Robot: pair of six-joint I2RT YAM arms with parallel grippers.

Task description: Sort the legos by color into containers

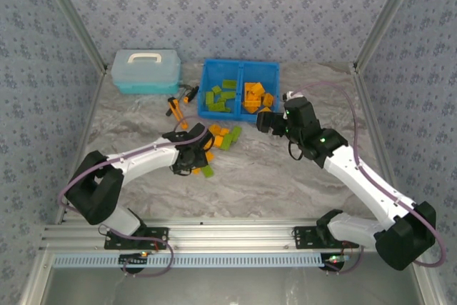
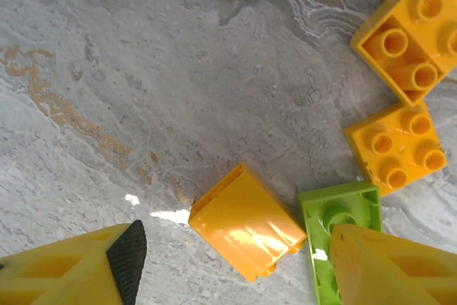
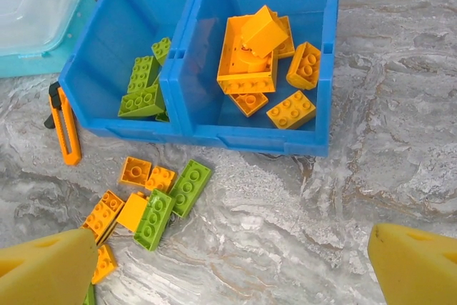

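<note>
Left fingers stand apart, nothing clamped. Btwn them, just ahead of the tips, an orange brick lies tipped on its side on the tabletop, smooth face up. It sits diagonal to the closing line, a corner toward each finger, so I'd expect it to twist as they meet. There's a clear gap on the black-pad side, less on the other. Just right of it is a green plate, touching or nearly so, w/ its near end tucked under the right-hand finger. Risk: pinching both. Further ahead & right, another orange brick, studs up, is clear of the bite.

Right fingers are wide apart & empty, hovering over bare tabletop. The blue bin is straight ahead of them: greens in the left compartment, oranges in the right compartment. The loose pile lies ahead-left of them.

Left arm is nearer, so the pick looks like its job. The orange brick belongs in the right compartment, ahead & right of the left fingers.
</note>
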